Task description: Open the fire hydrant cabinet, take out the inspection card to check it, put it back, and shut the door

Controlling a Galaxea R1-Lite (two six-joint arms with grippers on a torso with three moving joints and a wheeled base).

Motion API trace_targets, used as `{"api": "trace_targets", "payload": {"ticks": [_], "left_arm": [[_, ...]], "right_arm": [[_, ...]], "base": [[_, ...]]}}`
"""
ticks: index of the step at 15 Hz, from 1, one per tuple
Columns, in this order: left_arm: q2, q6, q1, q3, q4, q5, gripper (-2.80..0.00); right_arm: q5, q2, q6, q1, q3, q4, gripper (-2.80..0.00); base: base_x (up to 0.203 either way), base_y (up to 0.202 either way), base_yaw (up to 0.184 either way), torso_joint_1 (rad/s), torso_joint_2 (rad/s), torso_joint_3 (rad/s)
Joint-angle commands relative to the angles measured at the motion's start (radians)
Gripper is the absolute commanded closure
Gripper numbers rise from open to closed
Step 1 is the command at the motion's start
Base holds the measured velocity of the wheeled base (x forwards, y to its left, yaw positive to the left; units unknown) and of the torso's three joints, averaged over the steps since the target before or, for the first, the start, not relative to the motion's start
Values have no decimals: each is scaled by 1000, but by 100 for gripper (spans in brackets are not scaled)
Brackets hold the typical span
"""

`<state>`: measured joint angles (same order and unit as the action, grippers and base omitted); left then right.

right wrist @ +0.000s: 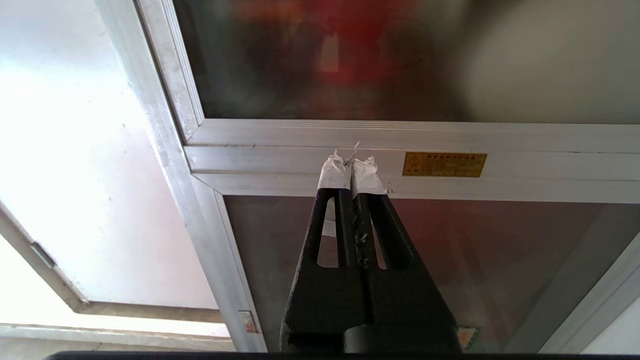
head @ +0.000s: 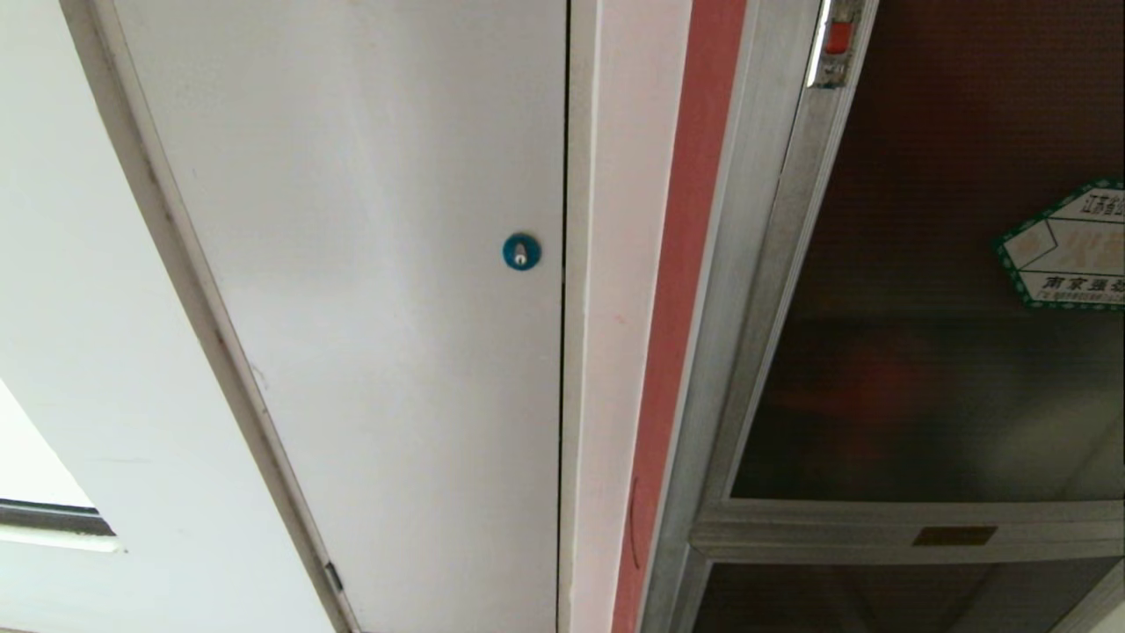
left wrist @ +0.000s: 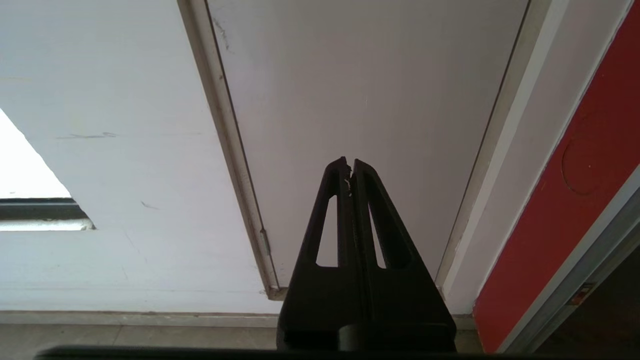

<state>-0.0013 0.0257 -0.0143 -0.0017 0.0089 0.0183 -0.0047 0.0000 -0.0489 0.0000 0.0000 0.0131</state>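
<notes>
The fire hydrant cabinet (head: 773, 290) stands at the right of the head view, its silver frame running up beside a red strip. Its door (head: 932, 264), a dark tinted glass panel, is closed, with a green-bordered hexagonal sticker (head: 1068, 251) and a small red latch (head: 838, 40) at its top left. Red shapes show dimly through the glass (right wrist: 340, 55). The inspection card is hidden. My right gripper (right wrist: 352, 165), tips wrapped in white tape, is shut and empty, held before the frame's crossbar (right wrist: 525, 145). My left gripper (left wrist: 349, 164) is shut and empty, facing the white panel. Neither arm shows in the head view.
A plain white panel (head: 369, 290) with a blue round lock (head: 521, 251) fills the left and middle. A lower dark glass panel (right wrist: 500, 250) sits under the crossbar, which carries a small gold nameplate (right wrist: 444, 164). The floor edge (left wrist: 125, 325) runs below the wall.
</notes>
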Motion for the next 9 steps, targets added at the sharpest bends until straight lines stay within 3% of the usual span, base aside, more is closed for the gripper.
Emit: {"api": "trace_targets", "payload": {"ticks": [1,9], "left_arm": [[0,0,0,0,0,0,0],[0,0,-1,0,0,0,0]], "right_arm": [[0,0,0,0,5,1,0],[0,0,0,0,5,1,0]], "base": [[0,0,0,0,0,0],[0,0,0,0,0,0]]}}
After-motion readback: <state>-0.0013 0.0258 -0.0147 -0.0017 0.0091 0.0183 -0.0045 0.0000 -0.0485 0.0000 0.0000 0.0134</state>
